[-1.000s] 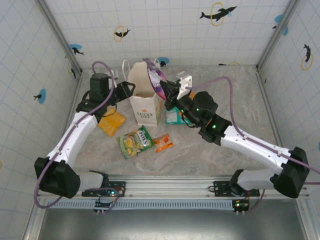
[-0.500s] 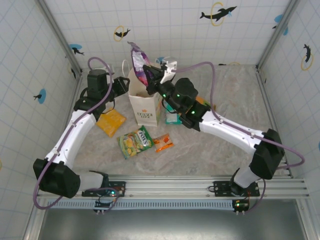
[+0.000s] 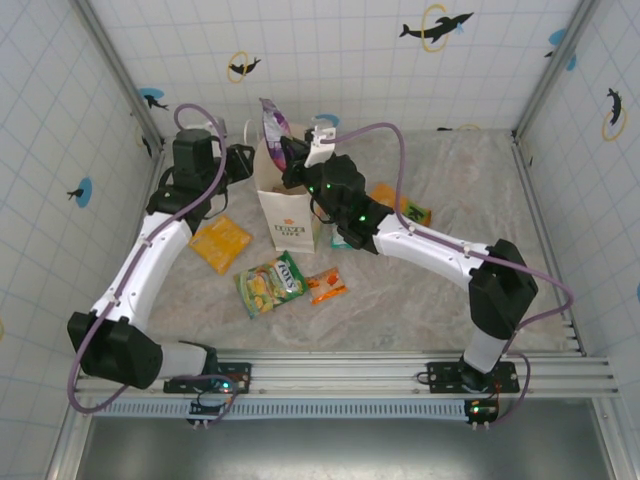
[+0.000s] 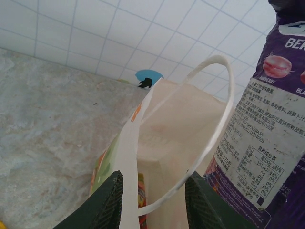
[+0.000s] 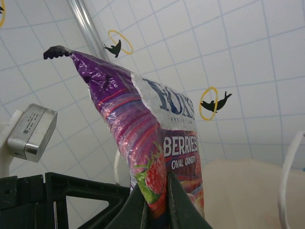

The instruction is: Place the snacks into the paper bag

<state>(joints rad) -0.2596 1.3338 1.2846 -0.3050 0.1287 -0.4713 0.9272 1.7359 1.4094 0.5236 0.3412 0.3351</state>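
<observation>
At upper centre, the right gripper (image 3: 291, 152) is holding a purple snack packet (image 3: 272, 121) over the white paper bag (image 3: 291, 218).

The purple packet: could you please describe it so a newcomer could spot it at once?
Find the white paper bag standing at the back of the table. Just above its open mouth, the right tool pinches the purple packet upright. It is the only purple one and the only one in the air; the other packets lie flat on the table, except one already inside the bag.
</observation>
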